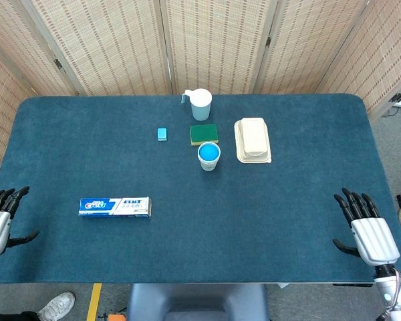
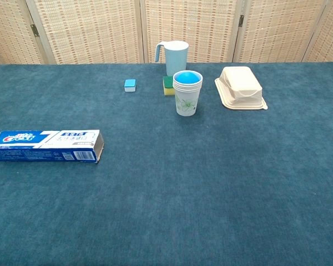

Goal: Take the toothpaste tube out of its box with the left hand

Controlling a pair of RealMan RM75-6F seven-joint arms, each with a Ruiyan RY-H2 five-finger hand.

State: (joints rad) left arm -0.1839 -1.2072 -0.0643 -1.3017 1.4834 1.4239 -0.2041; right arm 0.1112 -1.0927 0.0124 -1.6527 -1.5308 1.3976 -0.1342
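Note:
A blue and white toothpaste box (image 1: 115,207) lies flat on the dark blue table (image 1: 254,214), towards the front left. It also shows in the chest view as the toothpaste box (image 2: 46,146), its right end facing the table's middle. No tube is visible outside it. My left hand (image 1: 0,217) hovers over the table's left front edge, fingers apart, holding nothing, well left of the box. Over at the right front edge hovers my right hand (image 1: 364,227), likewise open and empty. Neither hand shows in the chest view.
At the back middle stand a pale mug (image 1: 200,104), a green sponge (image 1: 204,134), a paper cup stack with a blue inside (image 1: 209,156) and a small blue block (image 1: 162,134). A cream lidded food container (image 1: 252,140) lies right of them.

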